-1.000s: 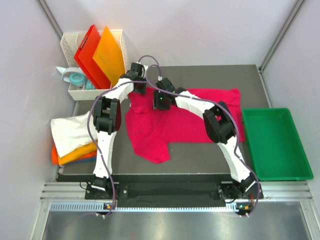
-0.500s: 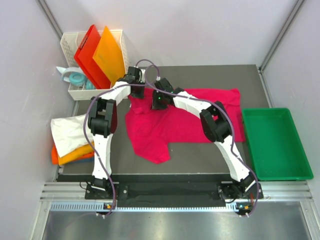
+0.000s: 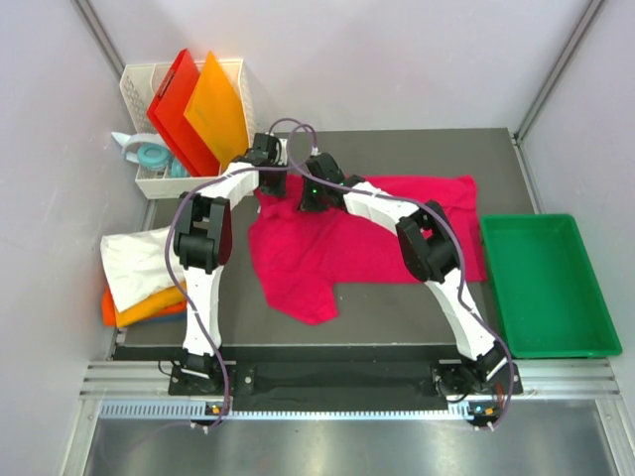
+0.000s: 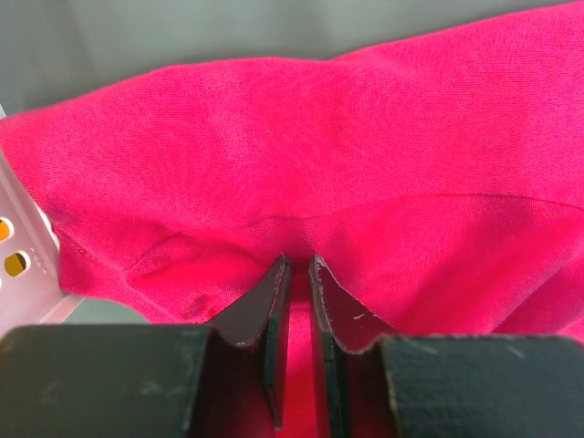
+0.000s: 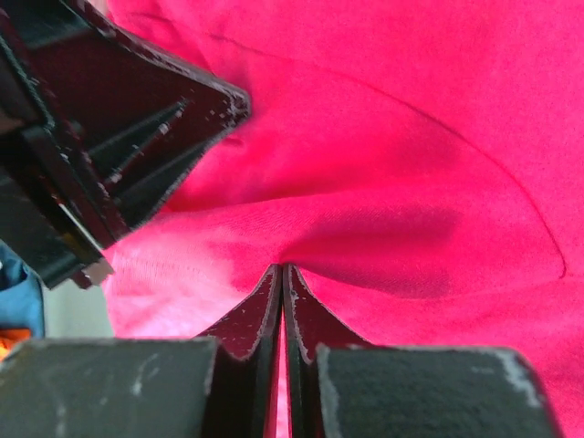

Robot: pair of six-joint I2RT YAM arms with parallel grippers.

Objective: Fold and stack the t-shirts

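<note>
A crimson-pink t-shirt (image 3: 337, 243) lies spread and crumpled on the dark table. Both grippers sit at its far left corner, close together. My left gripper (image 3: 272, 181) is shut on a fold of the pink cloth (image 4: 301, 164), which fills the narrow gap between its fingers (image 4: 274, 292). My right gripper (image 3: 316, 196) is shut tight on another pinch of the same shirt (image 5: 383, 182), with the left gripper's black body (image 5: 91, 137) just beside it. A white t-shirt (image 3: 139, 260) lies on folded orange ones (image 3: 149, 307) at the table's left edge.
A white basket (image 3: 149, 183) at the back left holds red (image 3: 177, 109) and orange (image 3: 216, 111) plastic boards. A green tray (image 3: 546, 288) stands on the right. Headphones lie in the basket. Grey walls close in at the back and sides.
My right gripper has moved a little left towards the left gripper and shut on the pink cloth. The left gripper has shifted slightly towards the front.
</note>
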